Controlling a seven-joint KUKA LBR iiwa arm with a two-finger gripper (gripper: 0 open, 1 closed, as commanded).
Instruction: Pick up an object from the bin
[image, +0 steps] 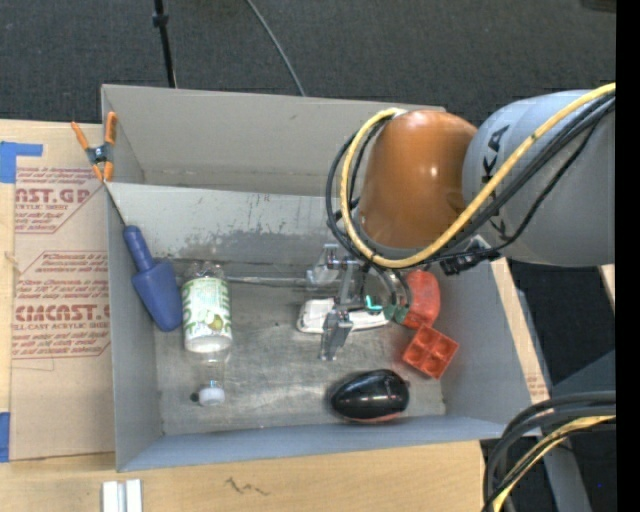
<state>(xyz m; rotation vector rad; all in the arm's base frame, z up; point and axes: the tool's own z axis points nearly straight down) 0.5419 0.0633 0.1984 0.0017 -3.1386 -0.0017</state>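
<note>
My gripper (328, 303) hangs low over the middle of the bin, right of centre, and it is open, one metal finger (325, 268) toward the back wall and the other (331, 340) toward the front. A small flat white object (312, 318) lies on the bin floor between them, close to the front finger; I cannot tell whether they touch. A red-orange gridded block (430, 350) lies just right of the gripper, with a red rounded piece (424, 295) behind it. A black oval mouse-like thing (370, 395) rests near the front wall.
At the left wall a blue scoop (152, 282) lies slanted. A clear bottle with a green label (207, 313) lies beside it, and a small white cap (209, 395) sits in front of the bottle. The arm's orange cover and cables hang over the bin's right rear.
</note>
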